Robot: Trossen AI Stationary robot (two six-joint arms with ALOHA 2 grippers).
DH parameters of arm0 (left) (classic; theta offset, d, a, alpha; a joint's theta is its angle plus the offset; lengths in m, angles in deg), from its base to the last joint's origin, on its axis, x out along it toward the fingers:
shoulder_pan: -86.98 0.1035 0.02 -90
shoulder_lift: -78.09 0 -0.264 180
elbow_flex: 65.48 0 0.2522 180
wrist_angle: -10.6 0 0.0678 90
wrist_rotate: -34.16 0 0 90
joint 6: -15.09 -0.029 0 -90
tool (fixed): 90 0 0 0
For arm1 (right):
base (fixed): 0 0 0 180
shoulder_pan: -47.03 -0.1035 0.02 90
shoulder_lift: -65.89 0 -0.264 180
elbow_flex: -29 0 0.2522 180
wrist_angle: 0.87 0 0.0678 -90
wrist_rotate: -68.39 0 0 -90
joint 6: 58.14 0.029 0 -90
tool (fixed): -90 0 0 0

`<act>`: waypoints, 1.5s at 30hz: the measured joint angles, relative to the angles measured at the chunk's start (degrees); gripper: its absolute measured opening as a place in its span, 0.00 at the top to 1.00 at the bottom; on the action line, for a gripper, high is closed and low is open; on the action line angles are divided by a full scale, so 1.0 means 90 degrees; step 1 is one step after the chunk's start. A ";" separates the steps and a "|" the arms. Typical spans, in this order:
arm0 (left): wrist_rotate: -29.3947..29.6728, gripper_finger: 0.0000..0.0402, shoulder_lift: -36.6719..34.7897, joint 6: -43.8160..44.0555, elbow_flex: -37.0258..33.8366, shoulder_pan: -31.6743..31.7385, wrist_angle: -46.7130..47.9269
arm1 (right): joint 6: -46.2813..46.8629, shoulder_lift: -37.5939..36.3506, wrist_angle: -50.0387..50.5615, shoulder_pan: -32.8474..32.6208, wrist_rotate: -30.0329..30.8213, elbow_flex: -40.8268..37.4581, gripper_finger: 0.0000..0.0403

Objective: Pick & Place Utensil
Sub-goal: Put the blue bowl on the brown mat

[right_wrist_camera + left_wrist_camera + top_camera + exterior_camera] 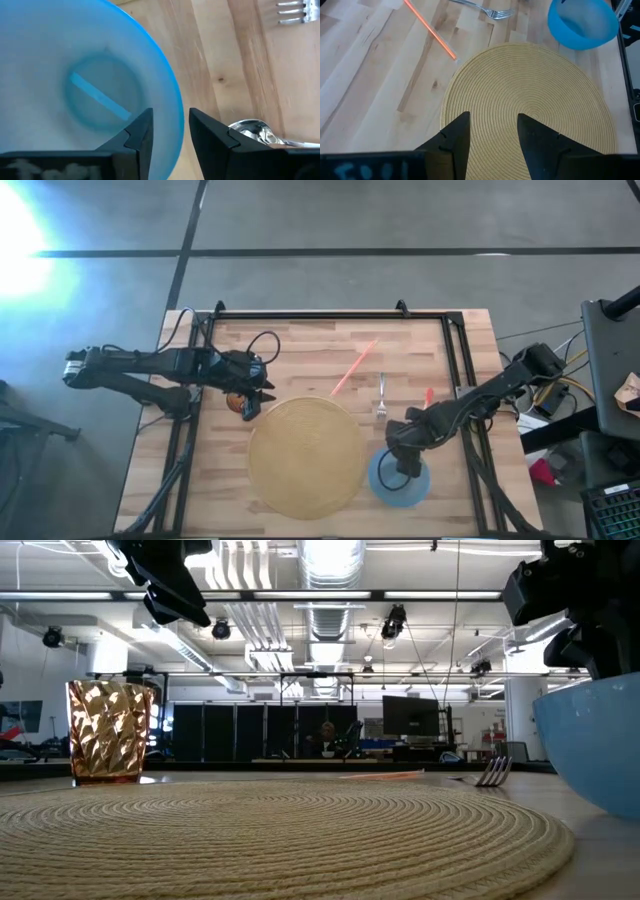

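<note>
Table (300, 345): pale wood, matt. Placemat (305, 455): coarse woven fibre. Fork (482, 9): polished metal. Bowl (60, 75): smooth blue plastic. Cup (108, 730): glossy faceted amber

A large industrial lab or workshop hall, not a home. Polished grey concrete floor (330, 215) with dark seams across the top of the high view. Wooden butcher-block table (300, 350) in a black metal frame (330, 313), cables trailing off its right edge. In the low view, exposed silver ducts (325, 580) and long strip lights (250, 595) across the upper half, hanging black spotlights (397, 620), a row of dark partition panels (240, 732) at centre, a monitor (410, 716) to the right, and a person (327, 737) seated far back at a desk.
</note>
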 joint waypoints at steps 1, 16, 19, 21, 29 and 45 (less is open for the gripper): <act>0.0000 0.62 0.0000 0.0000 0.0000 0.0000 0.0000 | 0.0000 0.0000 0.0002 0.0000 0.0000 -0.0010 0.70; 0.0000 0.62 0.0000 0.0043 0.0000 -0.0002 0.0000 | -0.0032 0.0000 -0.0278 -0.0002 0.0175 -0.0055 0.78; 0.0000 0.62 0.0000 0.0046 0.0000 -0.0002 0.0000 | -0.0049 0.0000 -0.0523 -0.0002 0.0175 -0.0152 0.81; 0.0000 0.62 0.0000 0.0049 0.0000 -0.0002 0.0001 | -0.0047 0.0000 -0.0608 -0.0002 0.0172 -0.0219 0.82; 0.0001 0.62 0.0000 -0.0012 0.0000 -0.0007 0.0002 | -0.0024 0.0000 -0.0687 -0.0002 0.0165 -0.0429 0.83; 0.0002 0.62 0.0000 0.0018 0.0000 -0.0005 0.0001 | -0.0015 -0.0024 -0.0678 0.0004 0.0151 -0.0312 0.97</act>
